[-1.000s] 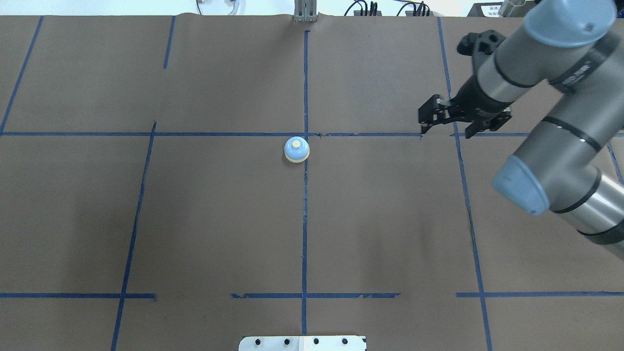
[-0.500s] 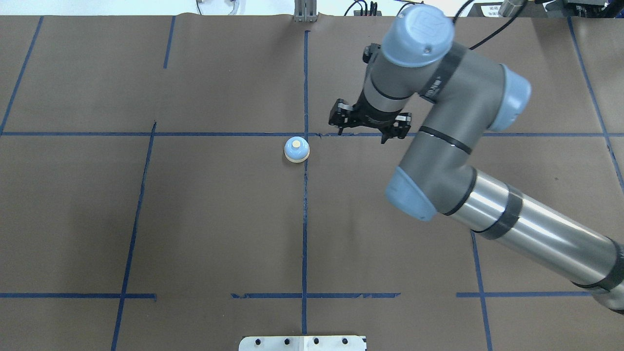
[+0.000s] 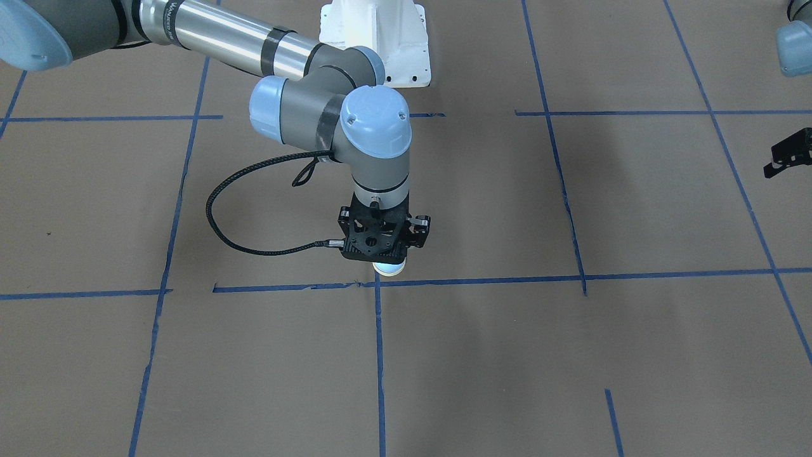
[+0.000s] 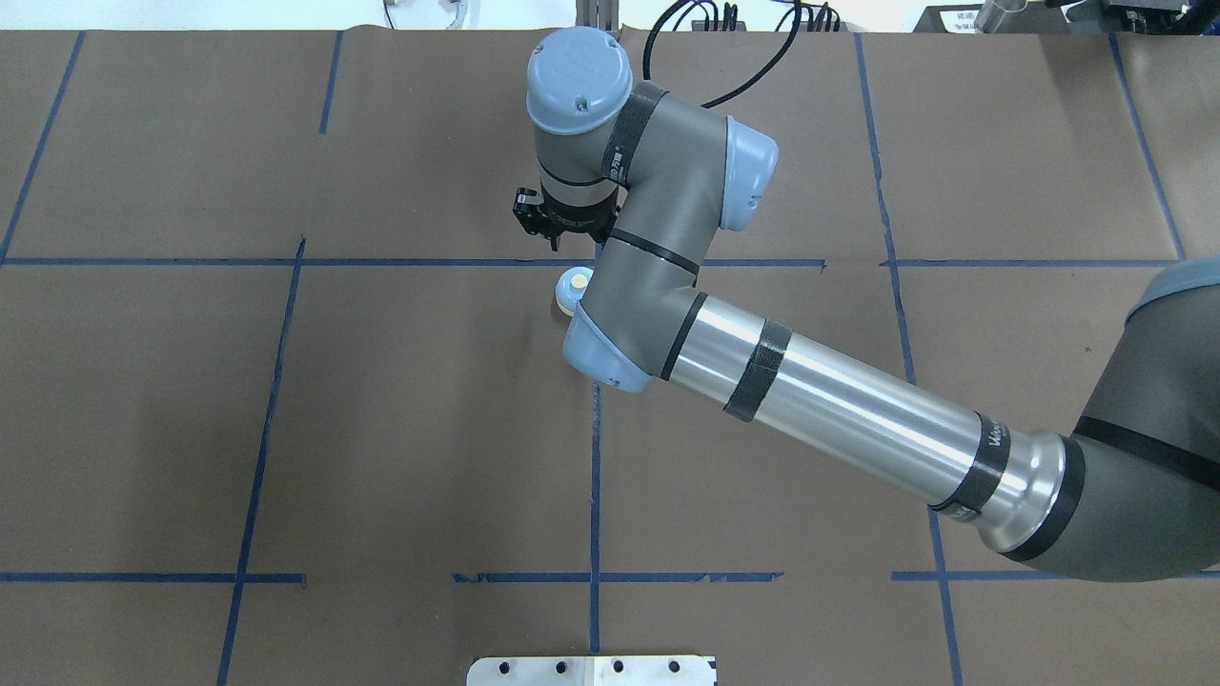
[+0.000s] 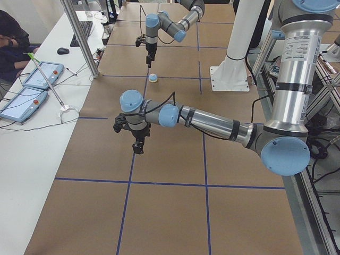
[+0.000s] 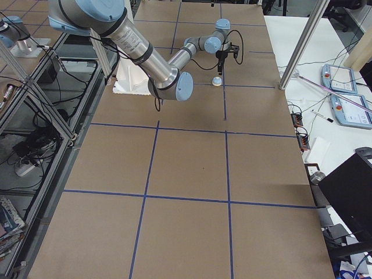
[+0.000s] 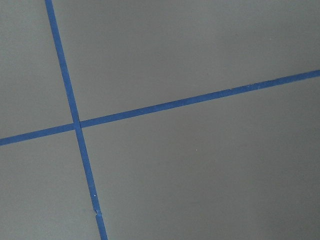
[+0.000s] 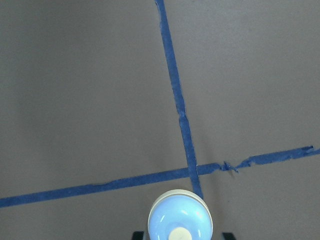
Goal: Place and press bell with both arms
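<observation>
The light-blue bell (image 4: 570,284) with its cream button stands on the brown table by the middle tape crossing, partly hidden under my right arm's wrist. It also shows in the front view (image 3: 388,270), in the left view (image 5: 153,78) and at the bottom of the right wrist view (image 8: 180,220). My right gripper (image 4: 558,227) points down just above and slightly beyond the bell (image 3: 382,254). It is open, with a fingertip (image 8: 137,234) showing on each side of the bell. My left gripper (image 3: 790,152) hangs far away over bare table (image 5: 135,142). I cannot tell its state.
Blue tape lines (image 4: 596,429) divide the brown table cover. The white pedestal base (image 3: 380,44) stands on the robot's side. A metal plate (image 4: 591,670) lies at the near edge. A side table with tablets (image 5: 32,79) and a post (image 5: 79,37) stand on the operators' side.
My right arm has swung left across the table, bringing its gripper from the far right to just above the bell. The bell has not moved.
</observation>
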